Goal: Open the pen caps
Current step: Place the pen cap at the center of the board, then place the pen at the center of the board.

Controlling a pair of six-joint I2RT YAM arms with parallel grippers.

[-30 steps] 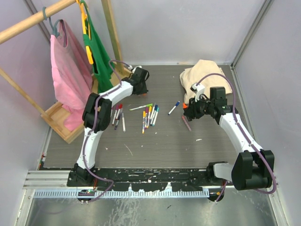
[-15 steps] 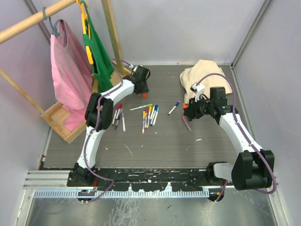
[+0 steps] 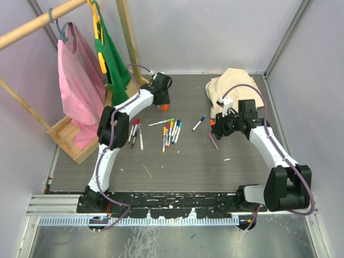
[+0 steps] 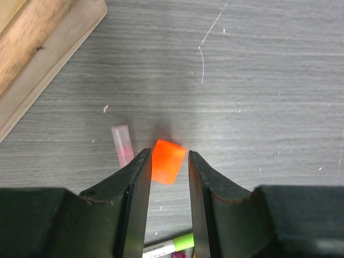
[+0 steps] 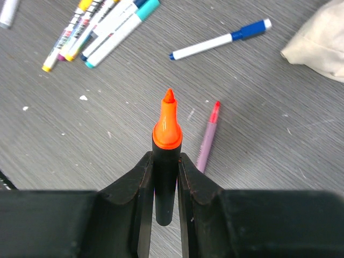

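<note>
Loosened on the left within the last second: left gripper (image 4: 169, 156), pinched almost shut a second ago, now standing parted. Released by that move: the orange cap (image 4: 169, 164), lying on the grey table (image 4: 258, 80) under the gap between the two fingers, framed by them yet seemingly held by neither. Contact with a finger impossible to rule out from the wrist view. From above, found at eleven o'clock of the loose pens (image 3: 170, 131) in the middle of the table, near the wooden base (image 4: 37, 54). Just beside it at nine o'clock, a pale pink tube (image 4: 122, 145), perhaps another cap already off. Nothing different on the right: right gripper (image 5: 164, 157) clamped as before on the black highlighter body (image 5: 164, 188), at three o'clock of the loose pens, with the orange tip (image 5: 168, 115) bare and aimed at twelve o'clock in its wrist view. Judged from this: one cap pulled and set down, that pen finished, and the open highlighter probably due to be laid down next. Plenty left to do: coloured caps apparently in place among the loose pens, on the blue-capped pen (image 5: 220, 40) at nine o'clock of the right gripper, and on the green-capped pen (image 4: 172, 246) at six o'clock of the orange cap. Nearer the right gripper, at six o'clock, a purple pen (image 5: 207, 137) with a red tip, apparently open already.
</note>
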